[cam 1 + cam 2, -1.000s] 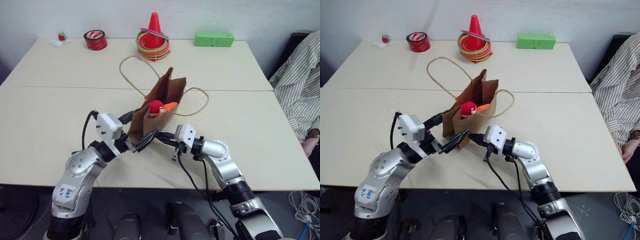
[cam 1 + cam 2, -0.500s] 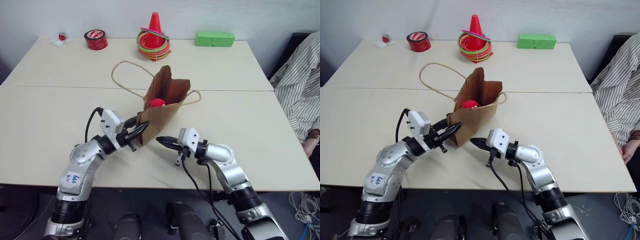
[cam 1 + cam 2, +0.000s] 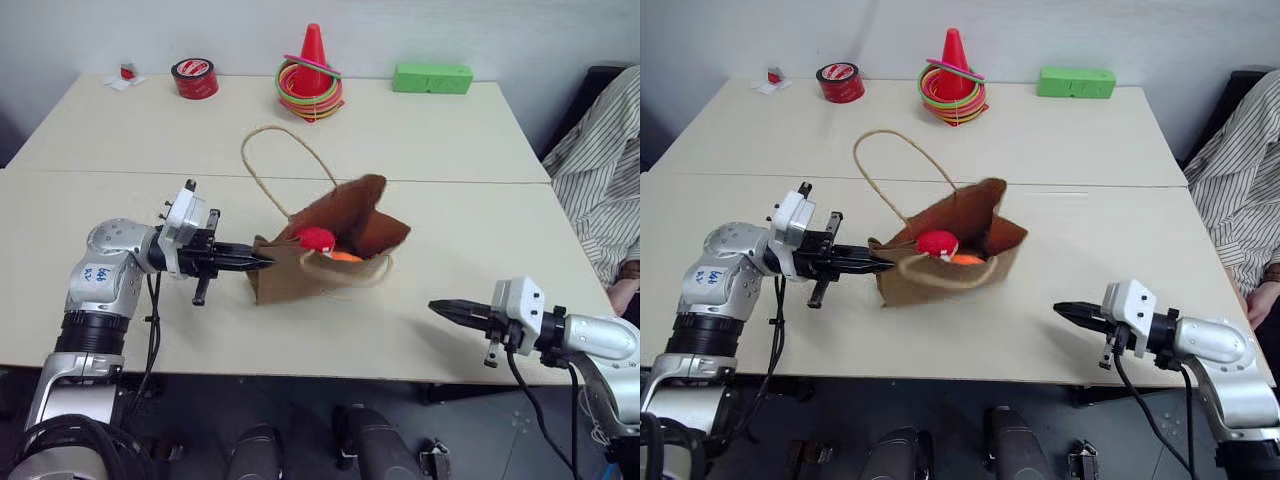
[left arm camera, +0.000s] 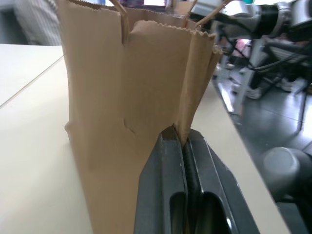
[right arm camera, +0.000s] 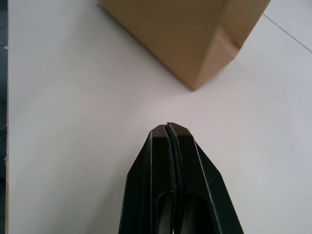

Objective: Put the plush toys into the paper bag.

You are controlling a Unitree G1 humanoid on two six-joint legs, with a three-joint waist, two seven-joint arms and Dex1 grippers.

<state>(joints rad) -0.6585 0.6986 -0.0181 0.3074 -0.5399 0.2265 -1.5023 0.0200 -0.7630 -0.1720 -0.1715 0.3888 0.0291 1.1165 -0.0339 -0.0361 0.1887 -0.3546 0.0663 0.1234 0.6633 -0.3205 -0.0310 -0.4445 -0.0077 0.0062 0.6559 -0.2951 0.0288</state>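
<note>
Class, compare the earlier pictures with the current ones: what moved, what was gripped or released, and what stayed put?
The left gripper closed on the brown paper bag and swung out leftward; the bag turned. The right gripper, shut and empty, withdrew rightward. The red plush toy and orange plush toy stayed inside.

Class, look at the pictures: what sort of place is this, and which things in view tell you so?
Probably a robot test room or lab. Two plain pale tables stand pushed together against a bare wall, practice props sit on them, a ring-toss cone, a green block, a red tape roll, and loose cables lie on the floor.
</note>
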